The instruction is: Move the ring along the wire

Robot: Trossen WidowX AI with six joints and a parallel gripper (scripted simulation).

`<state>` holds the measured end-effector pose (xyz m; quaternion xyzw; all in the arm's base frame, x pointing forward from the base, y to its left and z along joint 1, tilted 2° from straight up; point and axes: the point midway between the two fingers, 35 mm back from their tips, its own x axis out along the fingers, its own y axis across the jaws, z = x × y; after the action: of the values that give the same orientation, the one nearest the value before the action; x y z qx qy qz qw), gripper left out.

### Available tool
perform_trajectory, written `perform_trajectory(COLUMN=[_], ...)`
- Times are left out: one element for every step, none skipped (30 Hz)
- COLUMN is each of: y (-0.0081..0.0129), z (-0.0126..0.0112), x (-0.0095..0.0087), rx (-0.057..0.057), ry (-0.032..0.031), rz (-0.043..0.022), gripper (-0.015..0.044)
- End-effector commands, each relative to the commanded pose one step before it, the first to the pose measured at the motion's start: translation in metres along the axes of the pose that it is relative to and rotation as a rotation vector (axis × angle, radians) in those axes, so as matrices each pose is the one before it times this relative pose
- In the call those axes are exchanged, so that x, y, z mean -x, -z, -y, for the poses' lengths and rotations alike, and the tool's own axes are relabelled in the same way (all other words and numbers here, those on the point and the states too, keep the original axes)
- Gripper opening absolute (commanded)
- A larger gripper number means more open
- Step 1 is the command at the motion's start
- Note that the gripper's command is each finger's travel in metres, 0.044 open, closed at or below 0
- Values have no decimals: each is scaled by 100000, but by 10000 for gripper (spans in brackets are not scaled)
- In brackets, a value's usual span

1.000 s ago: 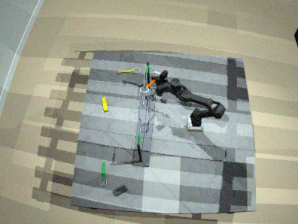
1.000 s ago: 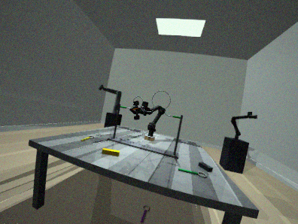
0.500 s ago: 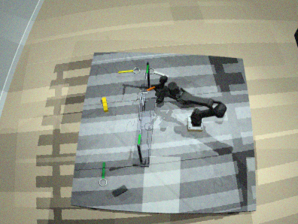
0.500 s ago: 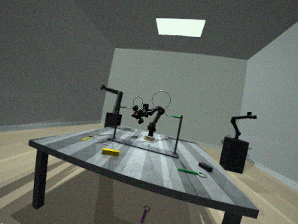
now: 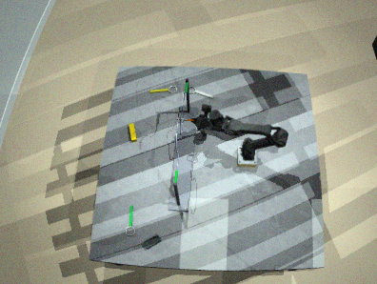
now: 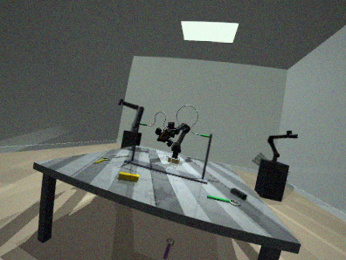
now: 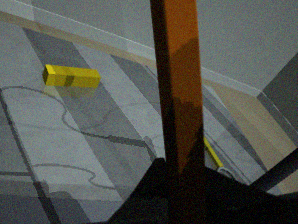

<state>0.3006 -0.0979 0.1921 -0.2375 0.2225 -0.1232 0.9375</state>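
My gripper [image 5: 192, 122] [image 6: 162, 136] [image 7: 169, 165] is shut on the orange handle [image 7: 182, 85] [image 5: 188, 121], which stands upright in the wrist view. It hovers above the table beside the thin grey wire [image 6: 188, 114], a short way from the far post [image 5: 187, 97] [image 6: 133, 144] and its green part [image 5: 187, 87] [image 6: 141, 125]. The other green part [image 5: 176, 176] [image 6: 204, 135] sits by the near post [image 5: 177, 195] [image 6: 208, 153]. The ring is too small to make out, and the wire does not show in the wrist view.
A yellow block [image 5: 132, 131] [image 6: 128, 176] [image 7: 70, 76], a yellow-handled ring [image 5: 160, 90], a white-handled ring [image 5: 202, 92], a green-handled ring [image 5: 130, 217] [image 6: 219, 199] and a dark block [image 5: 151, 241] [image 6: 238, 193] lie on the table. The arm's base [image 5: 248, 158] stands at the right.
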Motion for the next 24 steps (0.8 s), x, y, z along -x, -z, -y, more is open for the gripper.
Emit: perform_trajectory(y=[-14,-6,-6,-5,-4,-6,-7,-7,-7,-5,-8,-9,-10,-9,-9,-10,-10,-9,-9,-8,-7,-6,-5,-5], z=[-1483,-332,-328,-327,-327,-316,-302,-295,-294,-294,-280,-265,-256,-253,-253,-242,-225,-214,-211,-210,-201,-186,-176,-173], x=[332,46,46,45,44,44,43,42,41,41,41,40,39,38,38,37,35,33,32,32,30,28,26,25], rx=[-9169,-1877,-1844,-1834,-1833,-1737,-1640,-1590,-1574,-1573,-1455,-1342,-1281,-1258,-1252,-1138,-1017,-947,-918,-909,-805,-700,-640,-613], ry=[-4569,-1078,-1059,-1053,-1053,-998,-942,-914,-905,-904,-836,-771,-736,-723,-720,-654,-584,-544,-528,-523,-463,-403,-368,-353], rz=[-1147,-240,-235,-233,-233,-220,-208,-202,-199,-198,-183,-169,-161,-157,-156,-141,-125,-116,-112,-110,-97,-83,-76,-72], gripper=[-150,-150,-150,-150,-150,-150,-150,-150,-150,-150,-150,-150,-150,-150,-150,-150,-150,-150,-150,-150,-150,-150,-150,-150])
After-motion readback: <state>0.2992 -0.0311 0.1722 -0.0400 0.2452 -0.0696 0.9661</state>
